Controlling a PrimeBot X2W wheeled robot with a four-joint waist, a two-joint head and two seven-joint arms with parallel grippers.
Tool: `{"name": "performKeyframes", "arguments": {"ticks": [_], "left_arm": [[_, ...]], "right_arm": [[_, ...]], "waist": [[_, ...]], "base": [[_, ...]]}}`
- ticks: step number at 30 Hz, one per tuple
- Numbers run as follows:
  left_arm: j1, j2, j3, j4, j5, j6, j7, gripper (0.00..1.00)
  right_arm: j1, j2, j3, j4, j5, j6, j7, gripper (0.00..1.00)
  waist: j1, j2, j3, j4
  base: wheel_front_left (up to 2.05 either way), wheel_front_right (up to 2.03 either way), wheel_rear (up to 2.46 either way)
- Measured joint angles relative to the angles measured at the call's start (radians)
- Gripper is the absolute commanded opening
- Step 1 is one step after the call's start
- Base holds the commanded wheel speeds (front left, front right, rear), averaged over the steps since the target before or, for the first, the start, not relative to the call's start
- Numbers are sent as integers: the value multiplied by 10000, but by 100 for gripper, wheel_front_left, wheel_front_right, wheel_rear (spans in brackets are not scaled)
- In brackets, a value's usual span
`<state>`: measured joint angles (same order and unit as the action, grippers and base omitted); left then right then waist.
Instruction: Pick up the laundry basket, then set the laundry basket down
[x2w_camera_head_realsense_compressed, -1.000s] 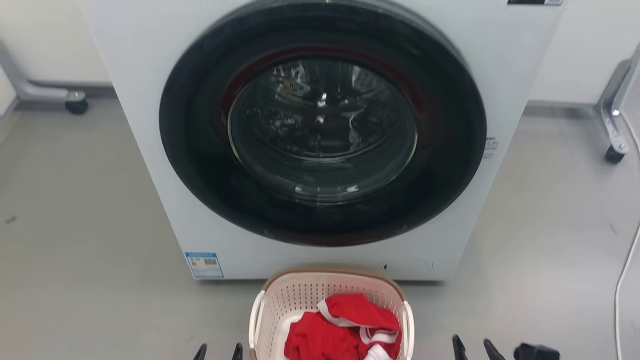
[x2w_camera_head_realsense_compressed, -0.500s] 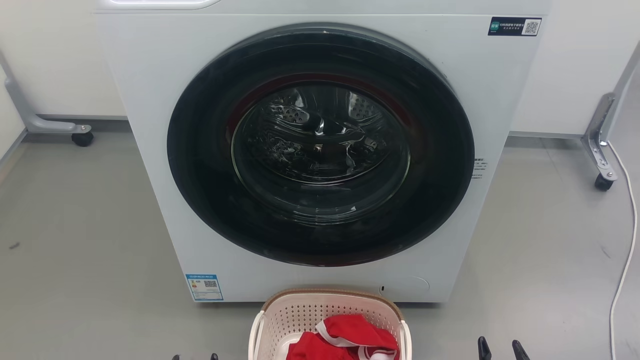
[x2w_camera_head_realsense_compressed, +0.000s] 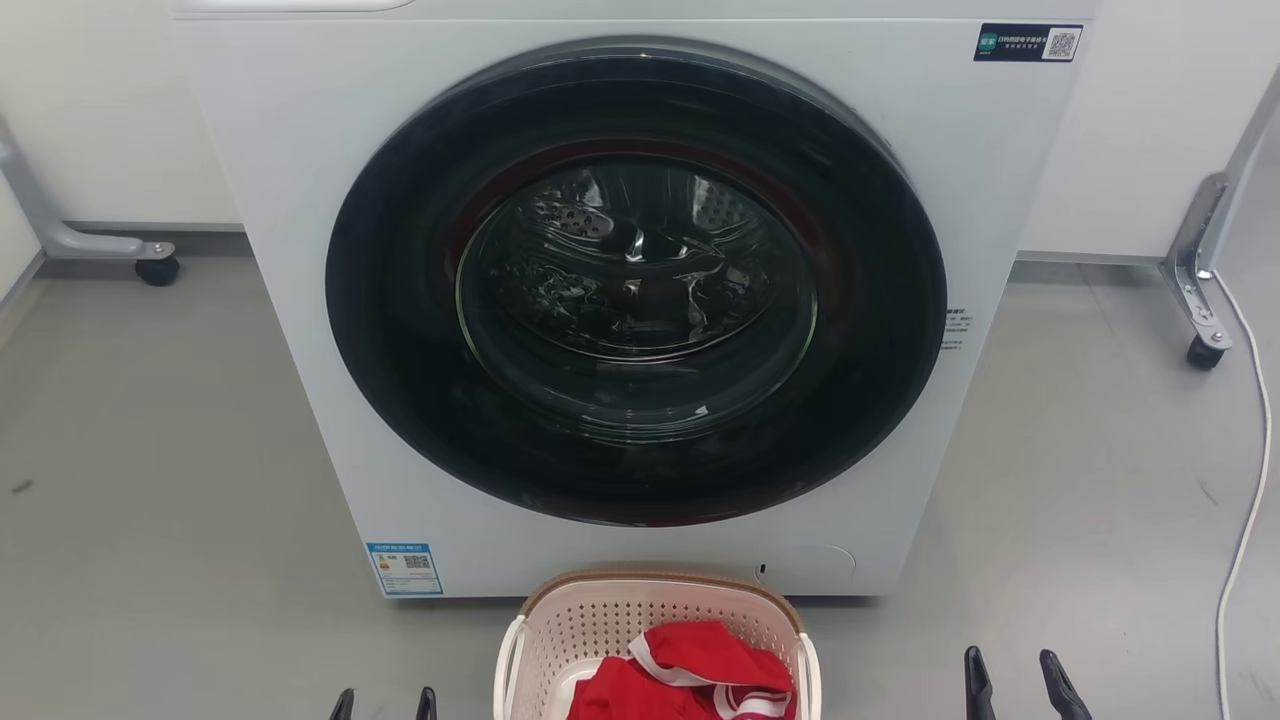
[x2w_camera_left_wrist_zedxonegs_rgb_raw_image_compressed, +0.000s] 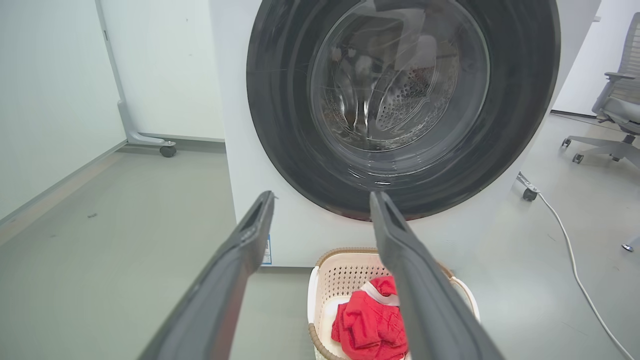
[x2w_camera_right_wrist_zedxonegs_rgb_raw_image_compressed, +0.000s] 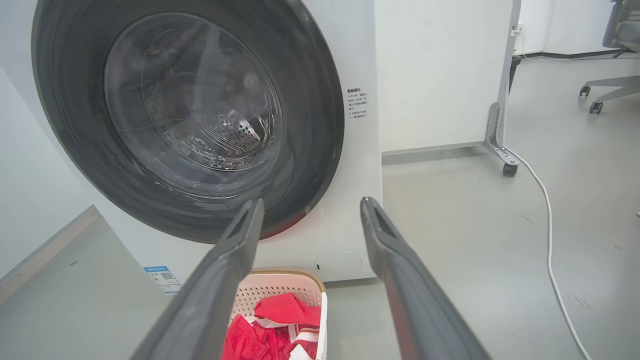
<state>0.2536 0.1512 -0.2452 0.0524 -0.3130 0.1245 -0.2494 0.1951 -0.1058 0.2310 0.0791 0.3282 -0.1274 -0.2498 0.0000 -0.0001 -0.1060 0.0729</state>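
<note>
The laundry basket (x2w_camera_head_realsense_compressed: 600, 615) is cream with perforated walls, a brown rim and white side handles; it stands on the floor in front of the washing machine, at the bottom centre of the head view, holding red and white clothing (x2w_camera_head_realsense_compressed: 690, 675). My left gripper (x2w_camera_head_realsense_compressed: 384, 704) is open on the basket's left, apart from it. My right gripper (x2w_camera_head_realsense_compressed: 1022, 685) is open well to its right. In the left wrist view the basket (x2w_camera_left_wrist_zedxonegs_rgb_raw_image_compressed: 345, 272) lies below and between the open fingers (x2w_camera_left_wrist_zedxonegs_rgb_raw_image_compressed: 250, 235). In the right wrist view the basket (x2w_camera_right_wrist_zedxonegs_rgb_raw_image_compressed: 280, 285) sits low, behind the left finger (x2w_camera_right_wrist_zedxonegs_rgb_raw_image_compressed: 235, 245).
A white front-loading washing machine (x2w_camera_head_realsense_compressed: 300, 200) with a large dark round door stands just behind the basket. Wheeled metal frame legs (x2w_camera_head_realsense_compressed: 1195, 290) stand at both sides by the wall. A white cable (x2w_camera_head_realsense_compressed: 1245, 520) runs along the floor at right. An office chair (x2w_camera_left_wrist_zedxonegs_rgb_raw_image_compressed: 615, 115) stands further right.
The head camera tilted up over the last second, showing more of the machine's top. Both grippers' fingertips sit higher and farther out from the basket.
</note>
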Motion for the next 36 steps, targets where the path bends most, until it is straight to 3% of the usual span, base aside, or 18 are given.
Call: {"name": "performKeyframes", "arguments": {"ticks": [15,16,28,36], "left_arm": [[3,-117,33,-439,203,0,-2,100],[3,-125,31,-470,203,0,-2,0],[34,-221,138,201,-163,-113,192,0],[-98,-280,422,380,-1375,-293,502,0]], "right_arm": [[217,244,-184,-848,-671,-2,-27,100],[221,249,-194,-880,-685,-2,-27,0],[369,286,-274,-180,-278,105,136,0],[133,324,-583,-10,915,288,476,0]], "waist": [[0,2,136,-19],[0,2,141,-18],[1,1,184,-42],[1,2,279,-115]], "base": [[0,0,0],[0,0,0],[0,0,0],[0,0,0]]}}
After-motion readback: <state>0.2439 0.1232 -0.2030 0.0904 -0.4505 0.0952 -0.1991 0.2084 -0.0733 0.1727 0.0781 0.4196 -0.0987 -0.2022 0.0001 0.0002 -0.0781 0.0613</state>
